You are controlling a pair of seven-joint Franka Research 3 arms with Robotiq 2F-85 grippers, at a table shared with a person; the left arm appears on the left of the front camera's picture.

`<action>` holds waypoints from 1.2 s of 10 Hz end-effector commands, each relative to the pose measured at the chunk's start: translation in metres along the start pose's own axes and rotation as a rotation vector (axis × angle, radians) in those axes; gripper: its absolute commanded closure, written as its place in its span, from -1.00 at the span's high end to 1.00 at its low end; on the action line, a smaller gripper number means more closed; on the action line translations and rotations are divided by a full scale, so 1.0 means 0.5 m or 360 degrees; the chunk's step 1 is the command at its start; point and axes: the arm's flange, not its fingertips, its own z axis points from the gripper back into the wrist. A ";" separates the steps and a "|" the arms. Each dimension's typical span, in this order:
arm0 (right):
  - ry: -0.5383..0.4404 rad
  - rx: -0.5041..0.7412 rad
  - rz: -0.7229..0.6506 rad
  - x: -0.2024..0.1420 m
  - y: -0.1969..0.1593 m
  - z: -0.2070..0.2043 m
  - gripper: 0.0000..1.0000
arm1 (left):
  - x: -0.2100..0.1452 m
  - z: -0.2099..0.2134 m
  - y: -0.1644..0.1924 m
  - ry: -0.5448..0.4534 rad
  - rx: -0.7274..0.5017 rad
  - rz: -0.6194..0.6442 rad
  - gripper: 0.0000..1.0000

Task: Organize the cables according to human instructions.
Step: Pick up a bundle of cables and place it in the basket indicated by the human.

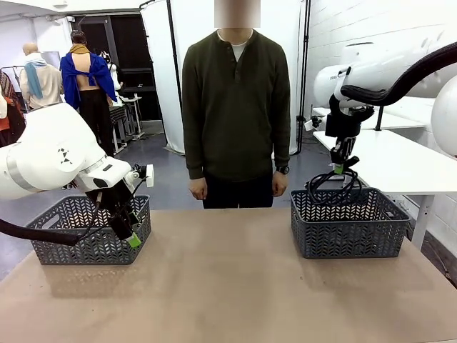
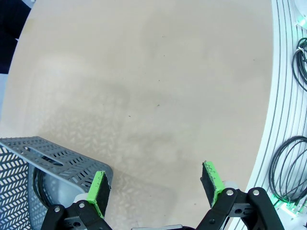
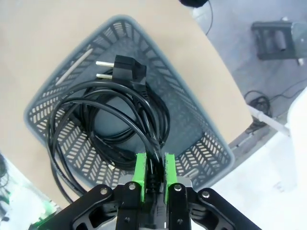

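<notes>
Over R basket (image 3: 201,129): cable (image 3: 120,110) in R gripper (image 3: 154,165)

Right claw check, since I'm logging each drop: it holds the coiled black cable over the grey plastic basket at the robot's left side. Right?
Not quite. The right claw holds the coiled black cable over the grey plastic basket at the robot's right side, as the front view shows.

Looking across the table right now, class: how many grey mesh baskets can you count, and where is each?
2. One basket sits at the table's left end beside the open left gripper; the other basket sits at the right end, under the right gripper holding a coiled power cable.
</notes>
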 end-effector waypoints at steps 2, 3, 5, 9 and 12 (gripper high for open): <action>0.0000 0.0000 0.0000 0.000 0.000 0.000 -1.00 | 0.001 0.003 0.000 0.0009 -0.0004 -0.0002 1.00; 0.0000 0.0000 0.0000 0.000 0.000 0.000 -1.00 | 0.001 0.003 0.000 0.0009 -0.0004 -0.0002 1.00; 0.0000 0.0000 0.0000 0.000 0.000 0.000 -1.00 | 0.001 0.003 0.000 0.0009 -0.0004 -0.0002 1.00; -0.0060 0.0038 0.0115 0.010 -0.016 -0.021 -1.00 | 0.001 0.003 0.000 0.0009 -0.0004 -0.0002 1.00; -0.0114 0.0060 0.0289 0.001 -0.036 -0.046 -1.00 | 0.001 0.003 0.000 0.0009 -0.0004 -0.0002 1.00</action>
